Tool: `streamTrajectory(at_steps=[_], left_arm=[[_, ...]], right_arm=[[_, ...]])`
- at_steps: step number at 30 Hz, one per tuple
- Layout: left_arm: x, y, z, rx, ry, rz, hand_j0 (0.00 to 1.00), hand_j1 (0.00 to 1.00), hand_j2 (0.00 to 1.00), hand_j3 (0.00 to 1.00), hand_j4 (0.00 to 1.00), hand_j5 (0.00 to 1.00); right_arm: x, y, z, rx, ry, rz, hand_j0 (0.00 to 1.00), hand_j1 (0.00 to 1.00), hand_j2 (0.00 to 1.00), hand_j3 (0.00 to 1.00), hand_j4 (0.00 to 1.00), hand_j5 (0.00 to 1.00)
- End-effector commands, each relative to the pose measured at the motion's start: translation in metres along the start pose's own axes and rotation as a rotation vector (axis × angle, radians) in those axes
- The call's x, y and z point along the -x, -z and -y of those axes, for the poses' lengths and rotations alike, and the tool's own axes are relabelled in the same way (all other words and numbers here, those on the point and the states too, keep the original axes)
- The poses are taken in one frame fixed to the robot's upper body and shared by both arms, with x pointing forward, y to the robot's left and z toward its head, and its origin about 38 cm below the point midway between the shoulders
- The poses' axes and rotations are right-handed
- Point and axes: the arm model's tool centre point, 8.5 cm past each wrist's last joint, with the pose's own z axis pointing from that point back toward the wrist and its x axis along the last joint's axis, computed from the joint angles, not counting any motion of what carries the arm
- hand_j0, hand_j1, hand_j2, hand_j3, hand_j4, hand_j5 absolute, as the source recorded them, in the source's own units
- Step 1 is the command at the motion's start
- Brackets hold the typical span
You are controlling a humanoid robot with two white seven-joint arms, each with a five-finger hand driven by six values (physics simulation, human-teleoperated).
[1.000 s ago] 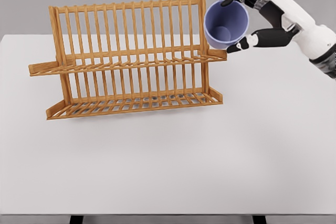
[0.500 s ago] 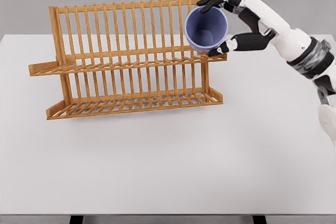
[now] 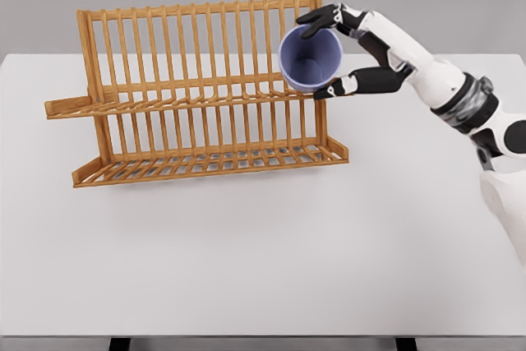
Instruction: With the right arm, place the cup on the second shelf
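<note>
1. The right hand (image 3: 349, 51) pinches the lavender cup (image 3: 310, 58), dark fingers (image 3: 319, 17) over the rim's top and the thumb under its lower edge.
2. The cup lies tipped on its side with its mouth facing the camera; its long axis runs roughly toward 12 o'clock, into the wooden dish rack (image 3: 201, 92).
3. It sits at the rack's 3 o'clock end, in front of the upright slats and just above the upper shelf rail (image 3: 197, 96).
4. The hand is at the cup's 3 o'clock side, so the shelf lies toward 6 o'clock of the cup; lowering looks like the remaining move.
5. The left hand is not visible over the white table (image 3: 263, 244).
</note>
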Motion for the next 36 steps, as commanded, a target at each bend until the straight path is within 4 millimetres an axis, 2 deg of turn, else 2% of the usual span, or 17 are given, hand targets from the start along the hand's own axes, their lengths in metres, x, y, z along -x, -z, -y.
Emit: streamTrajectory(at_steps=[1, 8, 17, 36], left_arm=[[0.000, 0.000, 0.000, 0.000, 0.000, 0.001, 1.00, 1.00, 1.00, 1.00, 1.00, 1.00], [0.000, 0.000, 0.000, 0.000, 0.000, 0.001, 1.00, 1.00, 1.00, 1.00, 1.00, 1.00], [0.000, 0.000, 0.000, 0.000, 0.000, -0.001, 1.00, 1.00, 1.00, 1.00, 1.00, 1.00], [0.000, 0.000, 0.000, 0.000, 0.000, -0.001, 1.00, 1.00, 1.00, 1.00, 1.00, 1.00]], right_arm=[[0.003, 0.000, -0.003, -0.006, 0.006, 0.001, 0.61, 0.61, 0.61, 0.61, 0.61, 0.61], [0.006, -0.001, -0.002, -0.002, 0.007, -0.006, 0.61, 0.61, 0.61, 0.61, 0.61, 0.61], [-0.001, 0.006, 0.008, 0.000, -0.015, 0.011, 0.61, 0.61, 0.61, 0.61, 0.61, 0.61], [0.017, -0.002, 0.009, 0.003, -0.045, -0.022, 0.64, 0.64, 0.64, 0.64, 0.64, 0.64]])
